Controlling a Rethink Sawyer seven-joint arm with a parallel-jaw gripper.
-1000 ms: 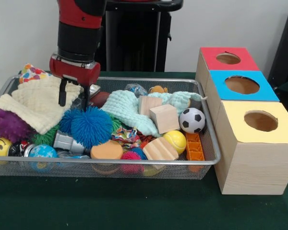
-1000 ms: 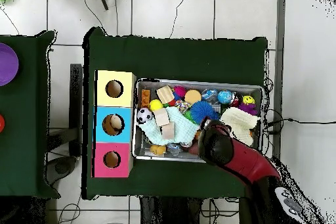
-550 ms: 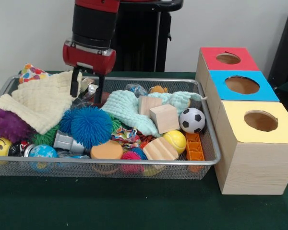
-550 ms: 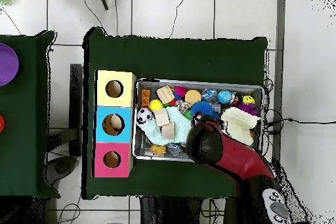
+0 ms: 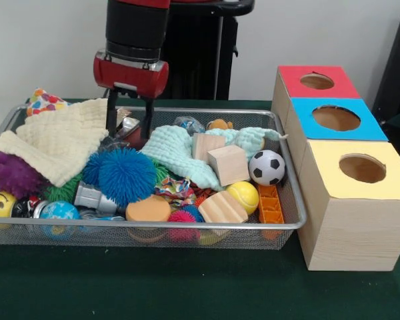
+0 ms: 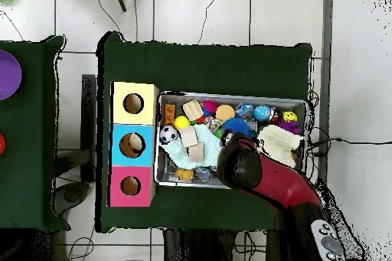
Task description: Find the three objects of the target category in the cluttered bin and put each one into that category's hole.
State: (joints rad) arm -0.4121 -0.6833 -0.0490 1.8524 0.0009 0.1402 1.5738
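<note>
Since the frame a second back, the fingers (image 5: 111, 113) have risen and shifted toward the bin's middle, from down among the clutter beside the cream cloth to just above it. They stand parted, two dark prongs hanging straight down with nothing between them, tips just over a small crumpled silvery item (image 5: 125, 127) at the far side of the wire-mesh bin (image 5: 290, 200). The red gripper (image 5: 129, 119) hangs from the red and black arm (image 6: 268, 177). Beside the prongs lie the cream knitted cloth (image 5: 57, 143), the spiky blue ball (image 5: 125, 176) and the pale green knitted cloth (image 5: 177, 152). Two plain wooden blocks (image 5: 228, 164) rest near the black-and-white soccer ball (image 5: 267, 167). On the green counter (image 5: 187, 287) beside the bin stands the wooden box with red, blue and yellow tops (image 5: 337, 119), each with a round hole.
</note>
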